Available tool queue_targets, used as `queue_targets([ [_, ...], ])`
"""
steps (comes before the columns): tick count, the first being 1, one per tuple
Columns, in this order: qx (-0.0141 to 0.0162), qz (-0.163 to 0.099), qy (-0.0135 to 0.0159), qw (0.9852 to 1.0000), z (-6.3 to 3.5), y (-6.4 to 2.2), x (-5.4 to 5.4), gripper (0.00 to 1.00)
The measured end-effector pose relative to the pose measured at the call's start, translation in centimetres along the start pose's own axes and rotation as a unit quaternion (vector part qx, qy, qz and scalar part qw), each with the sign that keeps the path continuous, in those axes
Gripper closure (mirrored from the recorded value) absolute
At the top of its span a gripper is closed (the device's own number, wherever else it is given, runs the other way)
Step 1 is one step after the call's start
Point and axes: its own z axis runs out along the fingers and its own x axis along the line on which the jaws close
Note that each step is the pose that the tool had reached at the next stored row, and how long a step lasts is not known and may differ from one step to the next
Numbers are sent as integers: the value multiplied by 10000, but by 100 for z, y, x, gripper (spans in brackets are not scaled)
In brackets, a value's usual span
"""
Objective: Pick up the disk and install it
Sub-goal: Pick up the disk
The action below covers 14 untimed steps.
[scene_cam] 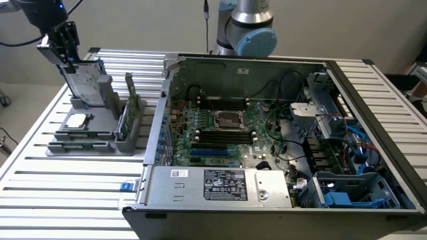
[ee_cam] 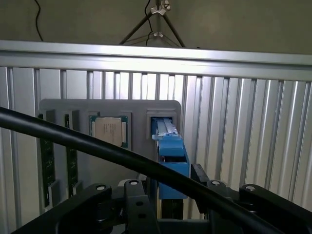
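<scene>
Currently the disk [scene_cam: 88, 82] is standing upright in a slot of the grey holder [scene_cam: 100, 142], at the exterior view's left, beside the open computer case [scene_cam: 200, 200]. The gripper [scene_cam: 67, 55] is sitting at its top edge, straddling the blue carrier; whether it is clasping it, I cannot tell. A black cable [ee_cam: 73, 139] is crossing the wrist view, hiding part of the carrier.

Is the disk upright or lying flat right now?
Upright: the disk stands on edge in a slot of the grey holder, blue carrier edge uppermost.
</scene>
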Motion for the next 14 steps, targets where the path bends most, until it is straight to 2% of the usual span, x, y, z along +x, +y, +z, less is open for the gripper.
queue_targets([
  [7, 1, 5, 0, 10000, 44, 77, -3, 53],
  [14, -9, 44, 0, 10000, 85, 83, -5, 53],
])
